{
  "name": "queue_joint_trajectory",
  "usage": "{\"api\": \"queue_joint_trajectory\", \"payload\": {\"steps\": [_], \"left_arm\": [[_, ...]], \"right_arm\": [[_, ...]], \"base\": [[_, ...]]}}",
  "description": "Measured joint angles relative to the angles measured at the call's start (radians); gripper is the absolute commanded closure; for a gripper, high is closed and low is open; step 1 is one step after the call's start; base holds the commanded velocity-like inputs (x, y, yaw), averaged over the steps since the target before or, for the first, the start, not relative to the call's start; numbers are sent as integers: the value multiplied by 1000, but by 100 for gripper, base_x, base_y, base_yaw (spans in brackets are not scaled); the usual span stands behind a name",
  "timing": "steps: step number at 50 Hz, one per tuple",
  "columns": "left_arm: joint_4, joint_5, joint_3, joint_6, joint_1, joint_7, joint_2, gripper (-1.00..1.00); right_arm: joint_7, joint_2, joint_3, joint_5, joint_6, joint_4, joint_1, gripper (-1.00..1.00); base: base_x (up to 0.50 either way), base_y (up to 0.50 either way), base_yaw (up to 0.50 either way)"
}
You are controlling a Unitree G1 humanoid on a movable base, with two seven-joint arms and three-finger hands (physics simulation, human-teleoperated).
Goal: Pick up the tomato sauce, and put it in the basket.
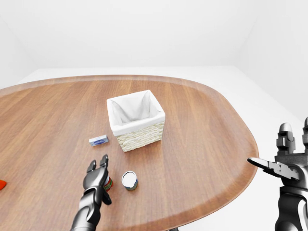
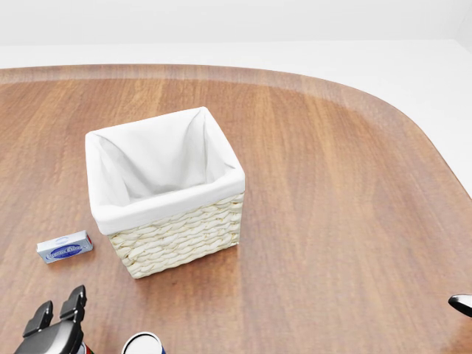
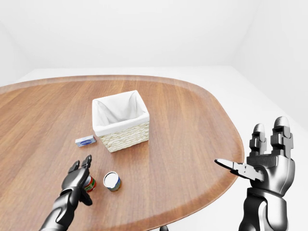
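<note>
The tomato sauce [image 1: 108, 183] is a small red can lying on the wooden table [image 1: 202, 125], near the bottom left of the left-eye view. My left hand [image 1: 99, 166] hangs over it with fingers spread open and covers most of it. A wicker basket [image 1: 136, 120] with a white cloth lining stands up the table from the can, and nothing shows inside it. My right hand [image 3: 248, 144] is open and held off the table's right edge, holding nothing.
A second can [image 1: 129, 180] with a white top and blue side lies just right of the tomato sauce. A small blue and white box [image 1: 98, 140] lies left of the basket. Something red [image 1: 1, 184] pokes in at the left edge.
</note>
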Motion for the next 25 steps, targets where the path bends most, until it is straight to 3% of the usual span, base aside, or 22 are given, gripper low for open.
{"api": "queue_joint_trajectory", "payload": {"steps": [20,21,22,23,24,25], "left_arm": [[66,-5,-22,0,-18,20,5,-98],[66,-6,-22,0,-18,18,5,21],[66,-6,-23,0,-17,17,5,21],[67,-7,-23,0,-17,16,5,69],[67,-7,-23,0,-16,15,4,69],[66,-8,-23,0,-16,15,4,100]], "right_arm": [[2,-1,0,1,0,7,0,-100],[2,-1,0,2,0,7,0,-100],[3,-1,0,2,0,8,0,-100],[3,-1,0,2,0,8,0,-100],[3,-1,0,2,0,9,0,-100],[3,-1,0,2,0,9,0,-100]], "base": [[0,0,0],[0,0,0],[0,0,0],[0,0,0],[0,0,0],[0,0,0]]}}
